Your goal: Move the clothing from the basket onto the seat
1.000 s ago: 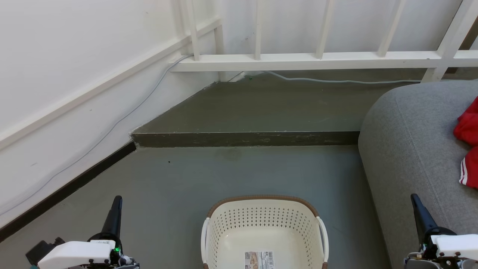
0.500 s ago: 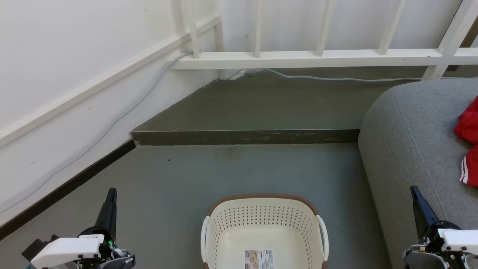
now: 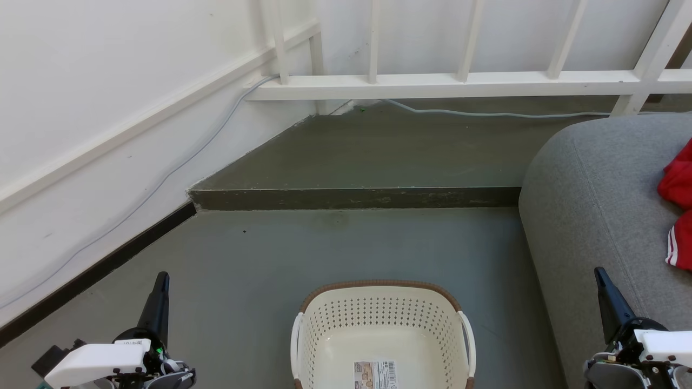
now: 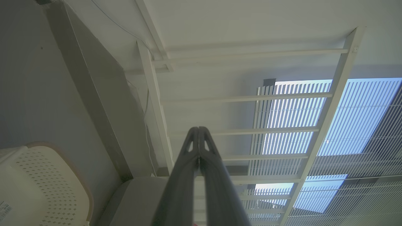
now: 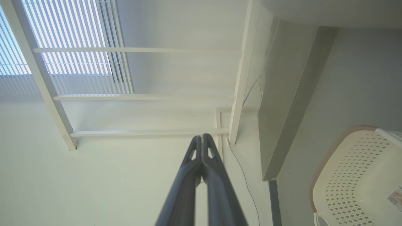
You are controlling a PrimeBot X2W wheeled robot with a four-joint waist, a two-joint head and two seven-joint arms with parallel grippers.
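Though our left gripper, closed, just drifted aside, basket: empty.
Clothing: on seat.
Right gripper: closed, empty; we seem done.

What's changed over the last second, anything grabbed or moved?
The head camera tipped slightly, so the whole scene slid up a touch. Beyond that, the left gripper edged up the view and leftward, and the right gripper edged up too. Both stayed shut, holding nothing. The basket and the clothing on the seat are as they were.
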